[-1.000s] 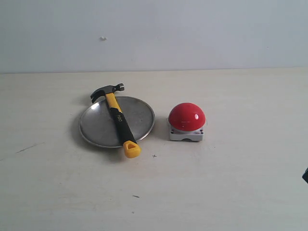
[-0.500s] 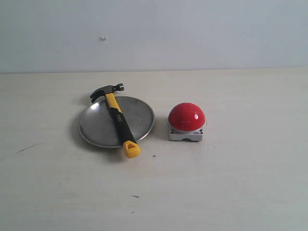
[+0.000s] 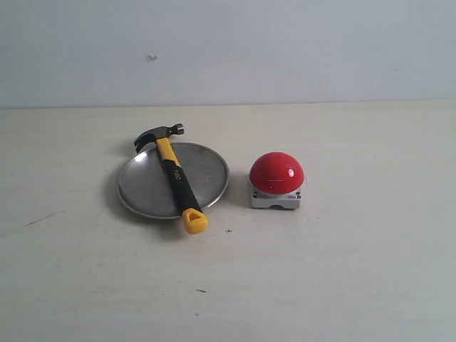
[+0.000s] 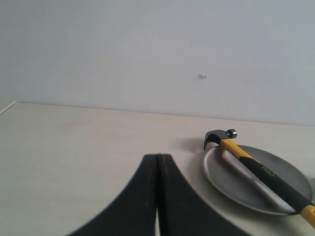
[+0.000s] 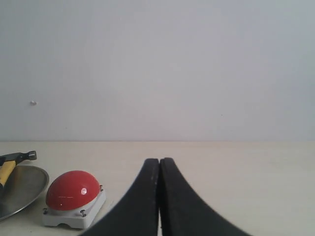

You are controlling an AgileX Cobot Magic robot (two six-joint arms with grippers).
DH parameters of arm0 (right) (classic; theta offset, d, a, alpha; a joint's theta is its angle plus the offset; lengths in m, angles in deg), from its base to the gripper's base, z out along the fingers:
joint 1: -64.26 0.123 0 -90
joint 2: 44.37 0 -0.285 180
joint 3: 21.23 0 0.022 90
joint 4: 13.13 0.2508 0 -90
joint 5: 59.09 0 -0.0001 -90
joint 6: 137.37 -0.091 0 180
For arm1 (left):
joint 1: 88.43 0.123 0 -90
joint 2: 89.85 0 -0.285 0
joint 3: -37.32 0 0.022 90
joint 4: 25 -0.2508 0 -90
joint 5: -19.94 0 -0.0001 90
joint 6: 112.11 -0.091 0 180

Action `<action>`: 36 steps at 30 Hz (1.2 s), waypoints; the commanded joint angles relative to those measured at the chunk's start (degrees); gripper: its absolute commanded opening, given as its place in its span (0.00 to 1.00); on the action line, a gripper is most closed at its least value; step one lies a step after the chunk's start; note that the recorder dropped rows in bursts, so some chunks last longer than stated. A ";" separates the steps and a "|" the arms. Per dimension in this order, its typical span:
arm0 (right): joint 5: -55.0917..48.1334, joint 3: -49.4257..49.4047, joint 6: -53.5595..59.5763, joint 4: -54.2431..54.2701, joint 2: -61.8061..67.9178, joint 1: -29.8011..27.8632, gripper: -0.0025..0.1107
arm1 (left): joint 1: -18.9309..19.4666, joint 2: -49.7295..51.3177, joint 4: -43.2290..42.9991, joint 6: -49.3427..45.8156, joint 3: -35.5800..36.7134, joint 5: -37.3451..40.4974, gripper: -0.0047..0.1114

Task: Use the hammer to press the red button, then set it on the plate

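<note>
The hammer lies across the silver plate, its dark steel head past the far rim and its yellow looped end over the near rim. To the plate's right sits the red button on its grey base. Neither gripper shows in the exterior view. In the left wrist view my left gripper is shut with nothing in it, back from the plate and hammer. My right gripper is also shut and empty, back from the button; the hammer head and plate show beyond it.
The pale wooden table carries a few small dark marks near its front. A plain white wall rises behind the table's far edge.
A dark bit of the right arm at the exterior view's right edge one second ago has left the picture. Hammer, plate and button have not moved.
</note>
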 commanded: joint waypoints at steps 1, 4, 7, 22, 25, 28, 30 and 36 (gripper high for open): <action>0.20 -0.23 0.22 -0.42 -0.40 -0.44 0.02 | 0.20 -0.21 -0.24 0.42 0.19 -0.22 0.04; 0.18 -0.23 0.06 -0.42 -0.40 -0.44 0.02 | 0.20 -0.21 -0.24 0.42 0.19 -0.22 0.04; 0.18 -0.23 -1.37 0.52 -0.40 -0.44 0.02 | 0.20 -0.21 -0.24 0.42 0.19 -0.22 0.04; -0.03 -0.23 -31.37 -25.96 -0.40 -0.44 0.02 | 0.20 -0.21 -0.24 0.42 0.19 -0.22 0.04; -0.03 -0.23 -31.37 -25.96 -0.40 -0.44 0.02 | 0.20 -0.21 -0.24 0.42 0.19 -0.22 0.04; -0.03 -0.23 -31.37 -25.96 -0.40 -0.44 0.02 | 0.20 -0.21 -0.24 0.42 0.19 -0.22 0.04; -0.03 -0.23 -31.37 -25.96 -0.40 -0.44 0.02 | 0.20 -0.21 -0.24 0.42 0.19 -0.22 0.04; -0.03 -0.23 -31.37 -25.96 -0.40 -0.44 0.02 | 0.20 -0.21 -0.24 0.42 0.19 -0.22 0.04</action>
